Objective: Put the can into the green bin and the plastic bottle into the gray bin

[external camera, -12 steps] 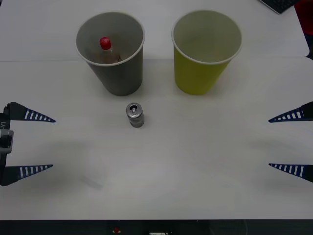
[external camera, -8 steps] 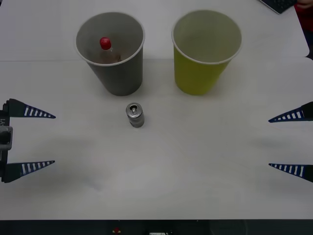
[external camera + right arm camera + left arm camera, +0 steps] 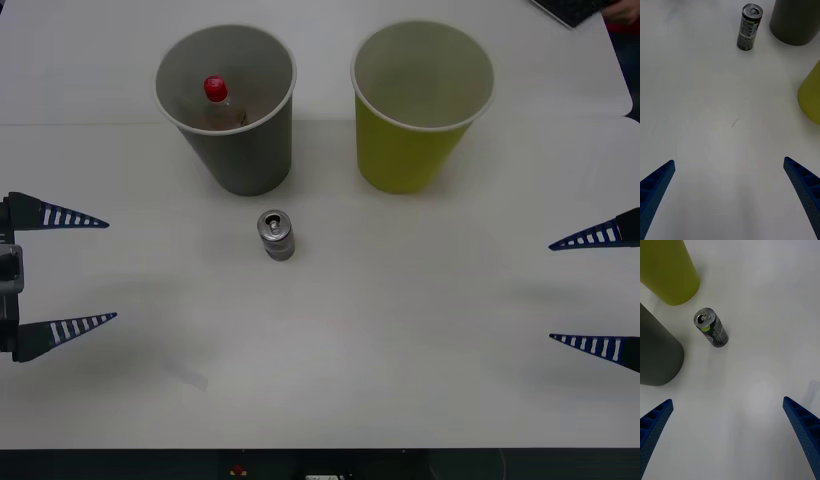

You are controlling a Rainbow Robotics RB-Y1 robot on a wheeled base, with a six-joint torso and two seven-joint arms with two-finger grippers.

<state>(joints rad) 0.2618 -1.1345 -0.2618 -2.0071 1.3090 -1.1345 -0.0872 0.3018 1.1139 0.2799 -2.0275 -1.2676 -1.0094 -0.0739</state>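
Front view, can [image 3: 276,235] upright, plastic bottle [image 3: 217,104] binned

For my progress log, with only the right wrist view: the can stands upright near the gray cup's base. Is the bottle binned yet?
Observer: Yes. The plastic bottle stands inside the gray bin, red cap up.
Operator: Anything in the green one?
Observer: No. The green bin looks empty down its pale inside.
Operator: And the left hand?
Observer: The left hand is open, raised on the robot's left, well apart from the can.
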